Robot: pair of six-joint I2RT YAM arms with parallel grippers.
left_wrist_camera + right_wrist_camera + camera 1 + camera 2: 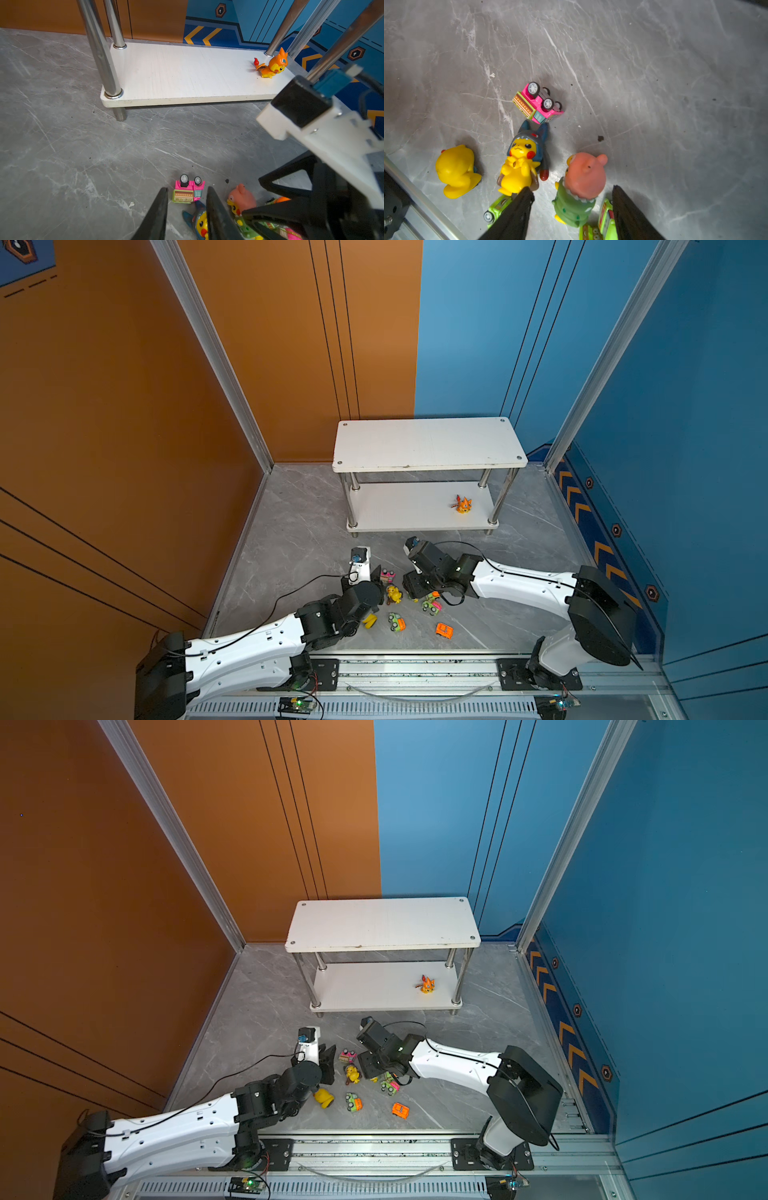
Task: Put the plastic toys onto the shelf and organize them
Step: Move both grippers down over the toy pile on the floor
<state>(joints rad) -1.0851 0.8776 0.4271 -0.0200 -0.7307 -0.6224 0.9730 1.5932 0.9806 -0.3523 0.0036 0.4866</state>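
Note:
The shelf [428, 443] stands at the back, with an orange figurine [462, 504] on its lower board [187, 70]. The other plastic toys lie on the floor between the arms. My left gripper [187, 189] is open. A blue-hooded yellow figurine [200, 222] lies below and beyond its fingers, and an overturned pink car [188, 191] sits just past the tips. My right gripper [571, 188] is open around a pink-headed green figurine [579, 187], with gaps on both sides. A green car [605, 218] sits by one of its fingers [625, 212].
On the floor nearer the rail lie a yellow figurine [369, 620], a green car [397, 622] and an orange car [444, 630]. Green and pink cars [432, 605] sit under the right wrist. The shelf's chrome legs [101, 54] stand close ahead.

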